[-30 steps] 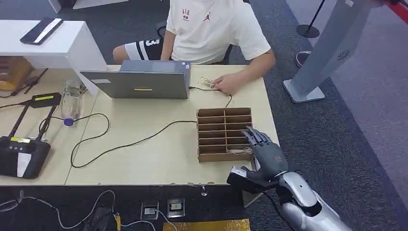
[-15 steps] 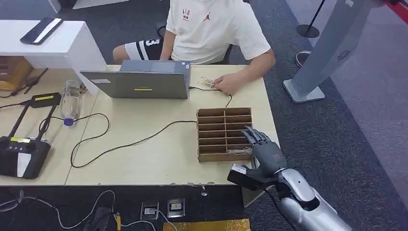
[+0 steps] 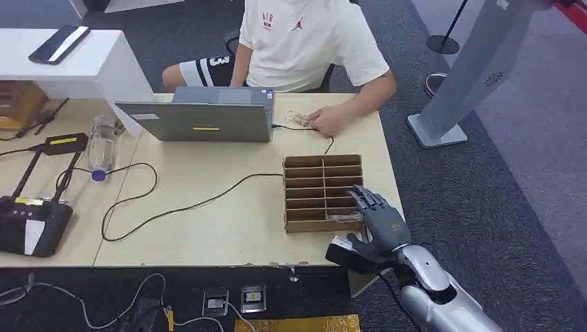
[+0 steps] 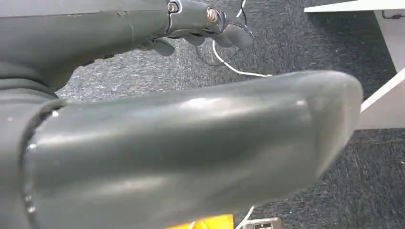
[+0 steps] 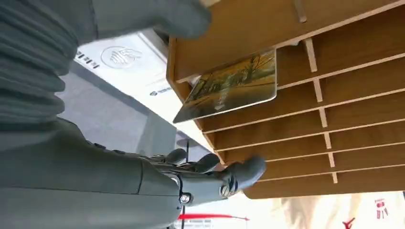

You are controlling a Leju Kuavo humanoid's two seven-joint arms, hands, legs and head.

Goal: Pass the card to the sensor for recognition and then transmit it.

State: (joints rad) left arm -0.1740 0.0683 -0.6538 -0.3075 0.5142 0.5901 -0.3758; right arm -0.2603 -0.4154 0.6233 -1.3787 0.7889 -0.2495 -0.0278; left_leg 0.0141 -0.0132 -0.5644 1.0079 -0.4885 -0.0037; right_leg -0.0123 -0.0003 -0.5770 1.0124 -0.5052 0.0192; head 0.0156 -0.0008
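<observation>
R hand (image 3: 385, 225) over rack (image 3: 322, 192), fingers (image 3: 365, 200) maybe spread

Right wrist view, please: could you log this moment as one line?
right hand: open beside wooden rack | card: in slot, unheld | left hand: open, over floor

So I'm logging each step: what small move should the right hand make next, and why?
Probably close the fingers on the card. The right hand is at the wooden rack, holding nothing, and the card juts from a slot at the rack's edge.
</observation>
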